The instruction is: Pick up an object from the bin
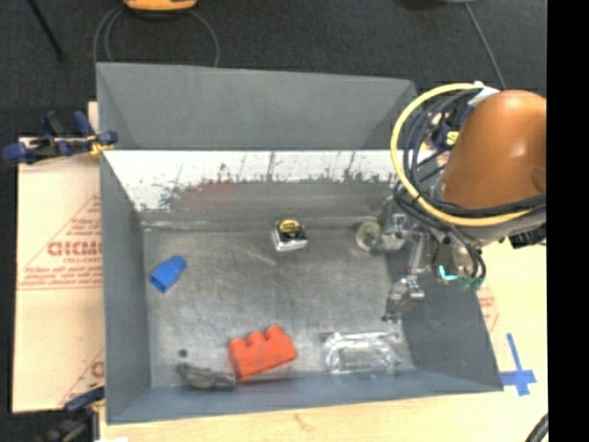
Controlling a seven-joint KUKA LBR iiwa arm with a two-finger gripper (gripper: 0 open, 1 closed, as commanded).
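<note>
Our gripper [402, 295] hangs at three o'clock in the bin [276, 168] — spread or pressed together, we cannot tell. We should centre over the clear plastic piece [361, 353] at five o'clock before lowering.

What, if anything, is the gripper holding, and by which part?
Nothing visible is held: the gripper hangs by the right-hand wall of the bin, close to a clear plastic tray.

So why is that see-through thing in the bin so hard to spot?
In the camera view the clear plastic piece lets the grey floor show through; only glints on its edges mark it. Same view: the bin's far wall catches a pale sheen, while the red brick stands out plainly.
</note>
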